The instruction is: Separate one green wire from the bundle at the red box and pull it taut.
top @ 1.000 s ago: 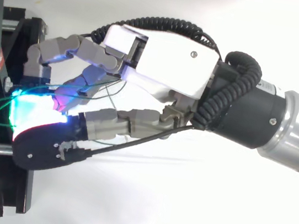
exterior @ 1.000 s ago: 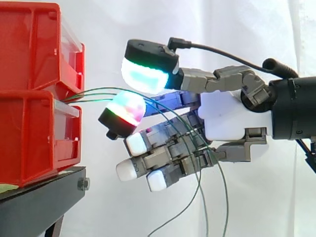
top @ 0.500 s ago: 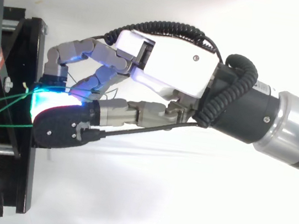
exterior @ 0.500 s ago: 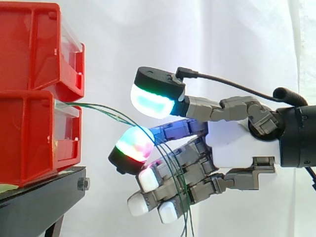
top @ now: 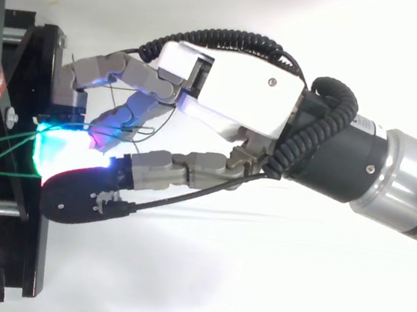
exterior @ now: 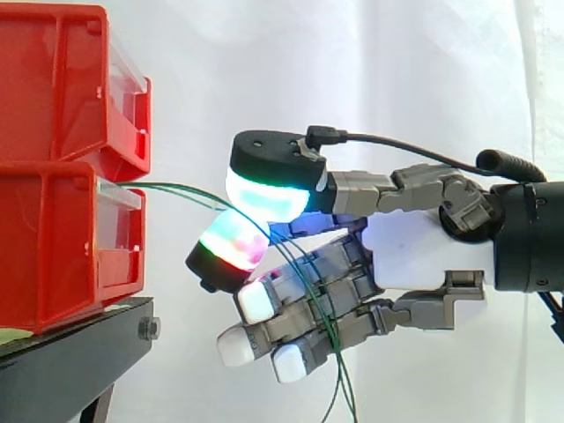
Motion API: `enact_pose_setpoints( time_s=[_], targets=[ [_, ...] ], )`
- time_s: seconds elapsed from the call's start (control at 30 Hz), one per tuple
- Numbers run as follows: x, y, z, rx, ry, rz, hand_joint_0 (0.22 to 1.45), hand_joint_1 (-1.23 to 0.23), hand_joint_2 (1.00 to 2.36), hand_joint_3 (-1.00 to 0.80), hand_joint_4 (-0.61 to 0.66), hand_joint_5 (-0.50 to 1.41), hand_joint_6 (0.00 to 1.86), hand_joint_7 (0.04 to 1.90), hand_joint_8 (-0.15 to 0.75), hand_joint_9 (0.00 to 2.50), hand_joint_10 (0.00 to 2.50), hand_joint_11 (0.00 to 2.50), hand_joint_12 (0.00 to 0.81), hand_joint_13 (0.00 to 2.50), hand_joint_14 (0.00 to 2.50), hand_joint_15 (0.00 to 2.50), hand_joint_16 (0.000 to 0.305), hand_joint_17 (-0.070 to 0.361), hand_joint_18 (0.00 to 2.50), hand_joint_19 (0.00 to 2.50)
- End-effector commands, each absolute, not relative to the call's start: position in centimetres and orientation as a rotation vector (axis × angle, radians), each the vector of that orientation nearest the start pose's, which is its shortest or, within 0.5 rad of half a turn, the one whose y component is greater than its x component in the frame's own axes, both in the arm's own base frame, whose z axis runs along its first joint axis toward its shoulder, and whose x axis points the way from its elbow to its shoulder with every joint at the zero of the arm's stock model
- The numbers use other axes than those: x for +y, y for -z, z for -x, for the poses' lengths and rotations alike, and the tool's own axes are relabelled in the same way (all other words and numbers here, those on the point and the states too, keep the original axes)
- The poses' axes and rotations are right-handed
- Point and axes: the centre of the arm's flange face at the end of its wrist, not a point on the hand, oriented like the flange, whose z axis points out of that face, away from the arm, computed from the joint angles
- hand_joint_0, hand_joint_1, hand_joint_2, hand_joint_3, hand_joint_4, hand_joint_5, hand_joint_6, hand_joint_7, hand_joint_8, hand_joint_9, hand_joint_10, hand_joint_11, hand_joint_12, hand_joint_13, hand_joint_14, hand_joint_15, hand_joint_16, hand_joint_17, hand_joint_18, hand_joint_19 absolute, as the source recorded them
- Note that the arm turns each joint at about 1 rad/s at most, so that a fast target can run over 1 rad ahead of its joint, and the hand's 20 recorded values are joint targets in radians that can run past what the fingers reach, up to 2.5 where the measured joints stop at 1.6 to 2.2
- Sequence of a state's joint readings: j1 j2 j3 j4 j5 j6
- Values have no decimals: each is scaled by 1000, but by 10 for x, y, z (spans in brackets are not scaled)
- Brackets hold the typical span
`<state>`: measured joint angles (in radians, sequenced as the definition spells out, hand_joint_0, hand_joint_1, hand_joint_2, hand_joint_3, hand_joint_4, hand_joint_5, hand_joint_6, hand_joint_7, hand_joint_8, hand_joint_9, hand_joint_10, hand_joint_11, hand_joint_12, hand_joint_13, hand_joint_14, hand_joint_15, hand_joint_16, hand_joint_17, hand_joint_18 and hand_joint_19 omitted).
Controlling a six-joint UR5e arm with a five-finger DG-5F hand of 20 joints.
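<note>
Green wires (exterior: pixel 176 189) leave the gap between the two stacked red bins (exterior: pixel 53 238) and run right, sagging a little. They pass between the thumb pad (exterior: pixel 264 196), glowing cyan-green, and a finger pad (exterior: pixel 231 247) just below it, glowing red and green. The hand (exterior: pixel 423 251) pinches them there: the two pads are closed together on the strands, the other fingers half-curled beneath.

Wires thin, dark green, more than one strand; exact count unclear. Past the pinch they drape over the lower fingers and hang loose.

The bins sit on a black stand (exterior: pixel 70 352).

Half a second ago the thumb pad stood higher, with open space above the lower pad; that space has closed. The loose ends hang much as before.
</note>
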<state>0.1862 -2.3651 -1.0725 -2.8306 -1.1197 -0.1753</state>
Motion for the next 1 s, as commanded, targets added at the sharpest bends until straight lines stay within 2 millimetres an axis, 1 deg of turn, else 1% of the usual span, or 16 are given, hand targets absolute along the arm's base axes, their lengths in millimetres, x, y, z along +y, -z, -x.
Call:
enact_pose_setpoints(
  time_s=[0.0, 0.2, 0.27, 0.3, 0.4, 0.43, 0.47, 0.53, 0.57, 0.67, 0.73, 0.8, 0.87, 0.9, 0.93, 0.97],
  targets=[
    [-30, -249, -790, 1096, -886, -1199, 632, -780, 1017, -314, 187, -194, 848, 1245, 308, 914, 20, 603, 348, 844, 13, 351, 48, 107, 762, 656],
    [-30, -254, -792, 1090, -889, -1193, 667, -850, 1009, -410, 183, -196, 851, 1221, 307, 908, 22, 603, 341, 842, 15, 347, 48, 107, 772, 644],
    [-30, -254, -792, 1090, -889, -1193, 684, -890, 1000, -500, 201, -193, 851, 1242, 301, 914, 23, 607, 338, 846, 14, 347, 47, 105, 770, 636],
    [-30, -256, -792, 1089, -890, -1193, 688, -891, 1000, -500, 199, -192, 850, 1241, 300, 921, 22, 600, 338, 847, 13, 340, 47, 105, 771, 635],
    [-31, -255, -792, 1088, -889, -1193, 643, -908, 1000, -500, 206, -173, 838, 1291, 293, 952, 22, 602, 332, 852, 14, 350, 47, 105, 770, 644],
    [-31, -254, -792, 1090, -887, -1193, 551, -836, 1000, -500, 216, -167, 838, 1280, 296, 974, 22, 595, 336, 859, 14, 355, 48, 108, 782, 641],
    [-31, -254, -792, 1090, -887, -1193, 503, -748, 1000, -500, 223, -161, 837, 1259, 310, 1004, 21, 604, 351, 876, 13, 355, 50, 114, 803, 638],
    [-31, -254, -792, 1095, -880, -1189, 459, -540, 1000, -500, 222, -144, 823, 1259, 341, 1065, 18, 594, 381, 906, 14, 350, 55, 123, 848, 644],
    [-31, -254, -792, 1093, -882, -1189, 476, -418, 1000, -500, 210, -135, 810, 1262, 331, 1073, 20, 575, 379, 917, 14, 355, 54, 122, 857, 660],
    [-31, -255, -792, 1098, -874, -1181, 537, -271, 1000, -500, 180, -130, 794, 1278, 313, 1085, 21, 592, 363, 910, 15, 366, 50, 111, 818, 702],
    [-30, -252, -792, 1109, -860, -1167, 552, -273, 1000, -500, 179, -130, 784, 1284, 311, 1084, 22, 589, 360, 908, 13, 373, 49, 110, 810, 700],
    [-30, -252, -792, 1109, -860, -1167, 578, -349, 1000, -496, 180, -130, 775, 1304, 308, 1081, 21, 584, 354, 904, 14, 373, 48, 108, 803, 696],
    [-29, -245, -790, 1113, -855, -1160, 595, -455, 1007, -425, 191, -134, 769, 1311, 310, 1076, 22, 582, 353, 905, 15, 372, 48, 107, 802, 697],
    [-28, -250, -792, 1111, -859, -1159, 595, -473, 1008, -410, 197, -136, 767, 1314, 313, 1071, 22, 594, 357, 905, 14, 374, 48, 107, 803, 699],
    [-28, -238, -789, 1107, -857, -1158, 595, -481, 1009, -403, 199, -138, 767, 1315, 312, 1069, 20, 594, 356, 906, 14, 372, 48, 107, 804, 699],
    [-28, -236, -789, 1091, -864, -1153, 595, -493, 1009, -403, 198, -141, 767, 1312, 311, 1058, 21, 586, 357, 906, 14, 373, 48, 108, 805, 699]
  ],
)
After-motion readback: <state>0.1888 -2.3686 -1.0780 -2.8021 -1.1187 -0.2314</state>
